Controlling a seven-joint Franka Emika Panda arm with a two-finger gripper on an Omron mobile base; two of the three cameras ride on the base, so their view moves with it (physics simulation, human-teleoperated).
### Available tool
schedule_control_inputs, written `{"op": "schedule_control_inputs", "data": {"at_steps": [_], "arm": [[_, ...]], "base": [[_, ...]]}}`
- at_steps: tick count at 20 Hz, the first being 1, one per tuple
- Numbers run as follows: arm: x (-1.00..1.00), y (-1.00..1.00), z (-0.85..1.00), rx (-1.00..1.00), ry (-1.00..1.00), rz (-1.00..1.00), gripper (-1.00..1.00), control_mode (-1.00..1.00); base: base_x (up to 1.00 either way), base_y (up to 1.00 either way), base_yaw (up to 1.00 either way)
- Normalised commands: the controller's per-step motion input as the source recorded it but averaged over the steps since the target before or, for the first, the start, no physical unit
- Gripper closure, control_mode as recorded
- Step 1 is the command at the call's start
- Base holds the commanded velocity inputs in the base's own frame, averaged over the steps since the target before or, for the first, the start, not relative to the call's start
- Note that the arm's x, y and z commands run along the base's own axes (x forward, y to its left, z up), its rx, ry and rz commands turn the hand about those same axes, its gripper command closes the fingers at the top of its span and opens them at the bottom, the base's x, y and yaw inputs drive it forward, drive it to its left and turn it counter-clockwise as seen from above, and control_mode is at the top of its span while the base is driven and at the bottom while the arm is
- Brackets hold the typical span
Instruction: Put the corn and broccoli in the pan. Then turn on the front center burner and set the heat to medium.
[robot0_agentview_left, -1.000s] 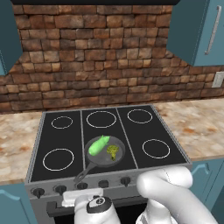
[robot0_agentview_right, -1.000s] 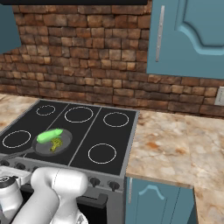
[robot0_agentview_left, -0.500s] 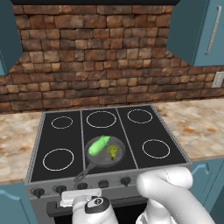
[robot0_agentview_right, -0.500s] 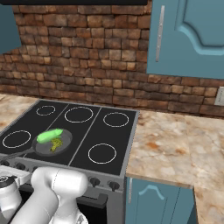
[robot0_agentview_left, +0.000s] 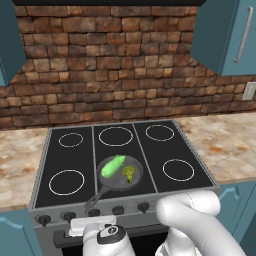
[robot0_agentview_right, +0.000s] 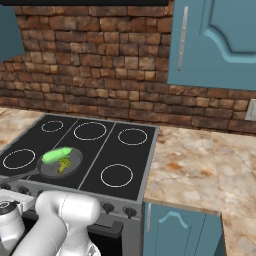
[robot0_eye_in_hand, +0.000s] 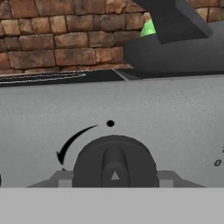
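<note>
The dark grey pan (robot0_agentview_left: 118, 180) sits on the front center burner (robot0_agentview_left: 144, 188) of the black cooktop, its long handle (robot0_agentview_left: 95, 199) pointing toward me. Inside it lie the bright green corn (robot0_agentview_left: 113, 166) and, to its right, the small yellow-green broccoli (robot0_agentview_left: 129, 172). Pan (robot0_agentview_right: 50, 172), corn (robot0_agentview_right: 56, 154) and broccoli (robot0_agentview_right: 64, 165) also show from the right base view. My gripper (robot0_eye_in_hand: 113, 178) is low at the stove's front panel, its fingers pressed against both sides of a dark round knob (robot0_eye_in_hand: 113, 162). Above that panel I see the pan's side (robot0_eye_in_hand: 175, 54) and a bit of corn (robot0_eye_in_hand: 148, 28).
Further knobs (robot0_agentview_left: 144, 206) line the grey front panel. White-ringed burners (robot0_agentview_left: 66, 182) mark the side panels. Marbled counters (robot0_agentview_right: 200, 165) flank the stove, a brick wall stands behind, and teal cabinets (robot0_agentview_right: 220, 45) hang above. My white arm (robot0_agentview_left: 195, 225) fills the foreground.
</note>
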Motion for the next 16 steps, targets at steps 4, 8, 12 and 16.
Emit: {"op": "schedule_control_inputs", "data": {"at_steps": [4, 8, 12, 16], "arm": [[0.0, 0.0, 0.0, 0.0, 0.0, 0.0, 1.0, -1.0], [0.0, 0.0, -0.01, -0.04, 0.0, 0.0, 1.0, -1.0], [0.0, 0.0, -0.06, -0.18, 0.0, 0.0, 1.0, -1.0], [0.0, 0.0, -0.01, -0.21, 0.0, 0.0, 1.0, -1.0]], "base": [[0.0, 0.0, 0.0], [0.0, 0.0, 0.0], [0.0, 0.0, 0.0], [0.0, 0.0, 0.0]]}}
